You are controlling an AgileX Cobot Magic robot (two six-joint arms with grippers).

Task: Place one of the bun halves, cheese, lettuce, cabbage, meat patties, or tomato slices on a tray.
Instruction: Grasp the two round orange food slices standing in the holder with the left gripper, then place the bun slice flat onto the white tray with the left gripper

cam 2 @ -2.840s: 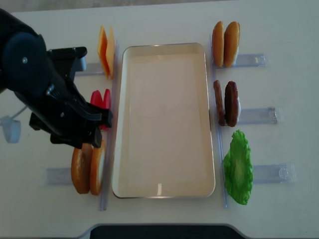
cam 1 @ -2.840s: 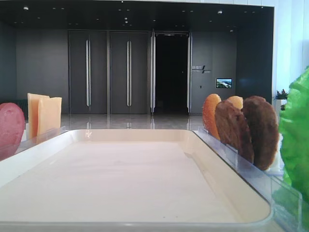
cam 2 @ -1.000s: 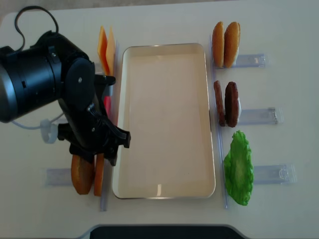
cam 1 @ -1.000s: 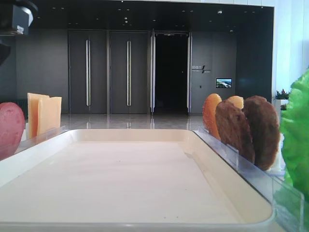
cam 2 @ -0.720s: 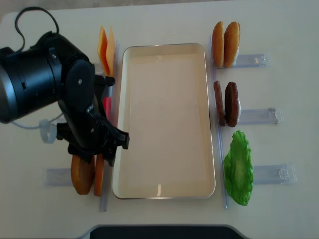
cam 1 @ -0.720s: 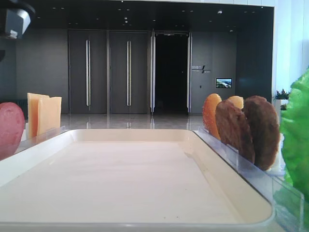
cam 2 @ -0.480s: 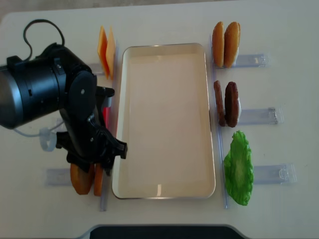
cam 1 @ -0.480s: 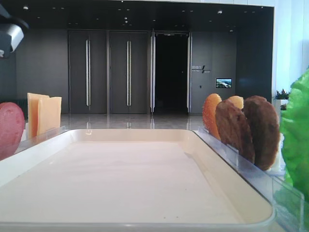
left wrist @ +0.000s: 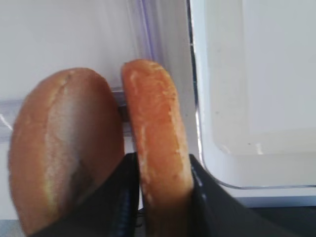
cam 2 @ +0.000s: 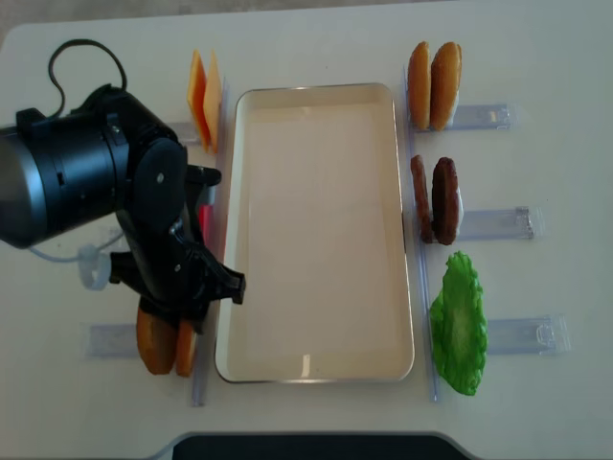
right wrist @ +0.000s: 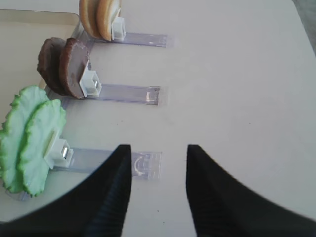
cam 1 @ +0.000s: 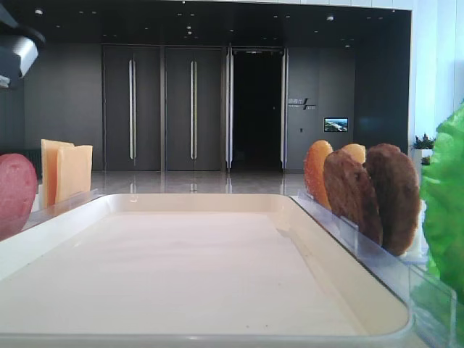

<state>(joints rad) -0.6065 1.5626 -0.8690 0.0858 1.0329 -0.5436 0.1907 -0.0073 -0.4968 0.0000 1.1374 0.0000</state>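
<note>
Golden bun half (left wrist: 157,143) sits clamped between my left gripper's (left wrist: 160,190) fingers (neighbour untouched); I should lift straight, then right to the tray (left wrist: 217,133).

Glossy cream tray (cam 2: 316,96); clear plastic racks (right wrist: 123,92); rough, grainy meat patties (right wrist: 64,71); matt, crusty bun halves (left wrist: 155,133); smooth, matt table (cam 2: 536,57).

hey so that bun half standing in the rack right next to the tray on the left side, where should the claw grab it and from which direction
Grip the bun half across its thin width, one finger on each flat face, high on the exposed upper rim. Come from straight above: it stands on edge in its rack, with a second bun half close on one side and the tray on the other. The left claw straddles it this way.
</note>
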